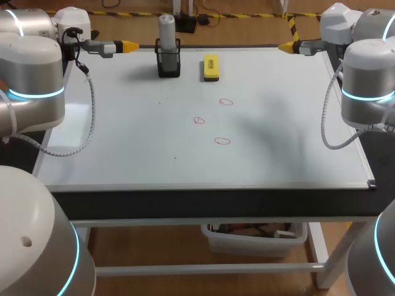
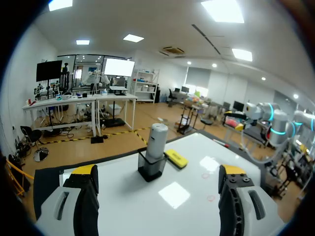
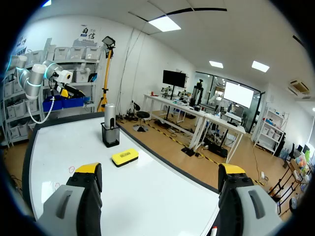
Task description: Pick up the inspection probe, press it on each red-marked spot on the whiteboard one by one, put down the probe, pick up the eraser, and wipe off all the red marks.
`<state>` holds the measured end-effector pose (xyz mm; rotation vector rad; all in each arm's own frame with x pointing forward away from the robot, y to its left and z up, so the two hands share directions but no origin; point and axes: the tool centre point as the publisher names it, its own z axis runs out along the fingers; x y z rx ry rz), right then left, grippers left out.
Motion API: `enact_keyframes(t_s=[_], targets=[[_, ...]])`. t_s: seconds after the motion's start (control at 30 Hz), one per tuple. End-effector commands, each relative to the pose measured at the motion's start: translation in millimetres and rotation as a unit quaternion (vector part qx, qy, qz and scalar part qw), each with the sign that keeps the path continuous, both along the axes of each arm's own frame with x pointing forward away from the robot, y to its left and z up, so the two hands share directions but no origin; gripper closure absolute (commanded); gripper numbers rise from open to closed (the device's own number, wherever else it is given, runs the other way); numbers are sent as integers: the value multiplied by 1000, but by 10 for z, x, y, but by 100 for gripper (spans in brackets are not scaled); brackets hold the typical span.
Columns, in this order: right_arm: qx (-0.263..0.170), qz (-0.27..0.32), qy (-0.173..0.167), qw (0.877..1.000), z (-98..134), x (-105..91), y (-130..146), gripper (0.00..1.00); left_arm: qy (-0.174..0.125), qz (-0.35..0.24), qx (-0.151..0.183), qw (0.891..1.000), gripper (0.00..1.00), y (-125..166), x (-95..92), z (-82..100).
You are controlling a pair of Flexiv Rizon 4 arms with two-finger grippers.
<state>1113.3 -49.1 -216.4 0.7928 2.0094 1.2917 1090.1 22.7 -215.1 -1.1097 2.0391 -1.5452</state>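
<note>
Whiteboard point(image 1: 123, 148) bearing three red circles point(image 1: 222, 141)

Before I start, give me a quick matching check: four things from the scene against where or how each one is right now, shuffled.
Things:
1. inspection probe
2. eraser
3. red marks
4. left gripper

States:
A. lying flat on the whiteboard, beside the black holder
B. open, holding nothing, by the far left corner
C. standing upright in the black holder
D. three circles drawn near the whiteboard's middle

Pairs: 1-C, 2-A, 3-D, 4-B
</note>
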Motion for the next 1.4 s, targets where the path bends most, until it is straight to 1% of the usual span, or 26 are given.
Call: enact_keyframes(t_s=[0.03, 1.07, 1.13, 1.4], targets=[[0, 0, 1, 1000, 0, 3, -1, 0, -2, 0, -1, 1000, 0, -1, 2, -12], [0, 0, 1, 1000, 0, 3, -1, 0, -2, 0, -1, 1000, 0, -1, 2, -12], [0, 0, 1, 1000, 0, 3, -1, 0, -11, -14, 2, 1000, 0, -48, 79, -18], [0, 0, 1, 1000, 0, 3, -1, 0, -47, -85, -10, 995, 0, -230, 383, -83]])
